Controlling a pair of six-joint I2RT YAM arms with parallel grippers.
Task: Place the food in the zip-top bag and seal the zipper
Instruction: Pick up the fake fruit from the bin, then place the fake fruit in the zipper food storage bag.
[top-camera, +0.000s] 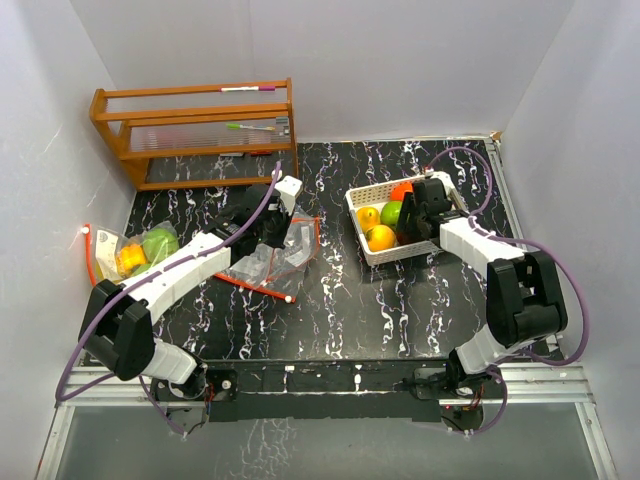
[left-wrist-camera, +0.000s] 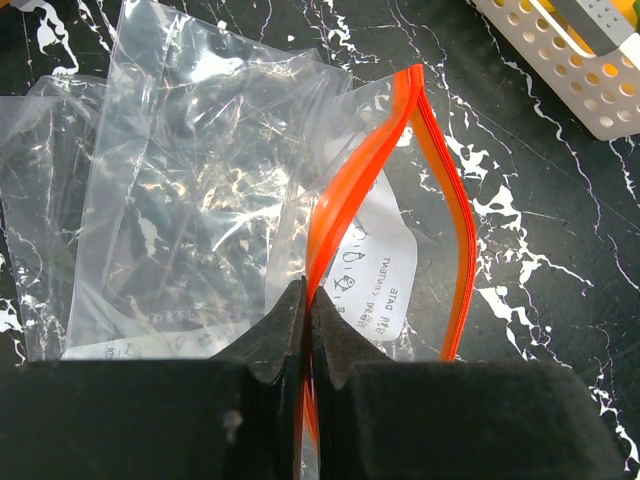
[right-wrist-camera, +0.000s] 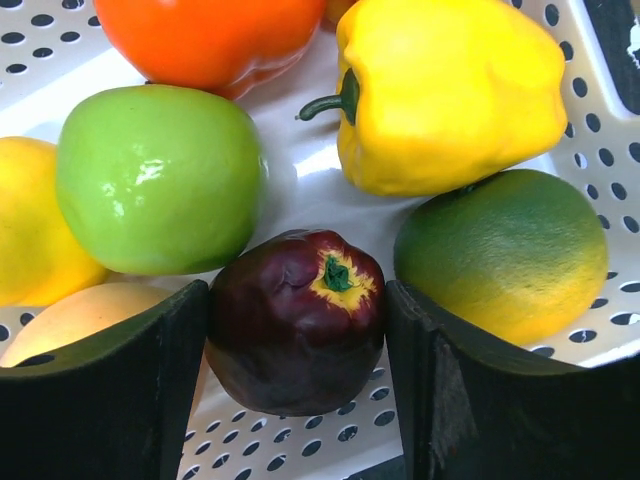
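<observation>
A clear zip-top bag (left-wrist-camera: 200, 200) with an orange zipper strip (left-wrist-camera: 360, 180) lies on the black marble table, its mouth gaping. My left gripper (left-wrist-camera: 308, 300) is shut on one side of that strip; from above it (top-camera: 272, 220) sits over the bag (top-camera: 280, 255). The food lies in a white perforated basket (top-camera: 372, 190): a dark red apple (right-wrist-camera: 295, 320), green apple (right-wrist-camera: 155, 175), yellow pepper (right-wrist-camera: 450, 90), orange-red fruit (right-wrist-camera: 210, 40) and a green-yellow citrus (right-wrist-camera: 505, 250). My right gripper (right-wrist-camera: 297, 290) reaches into the basket, both fingers pressed against the dark red apple.
A second bag holding green and orange toy food (top-camera: 140, 250) lies at the table's left edge. A wooden rack (top-camera: 200, 130) stands at the back left. The basket's corner (left-wrist-camera: 580, 70) shows near the open bag. White walls enclose the table.
</observation>
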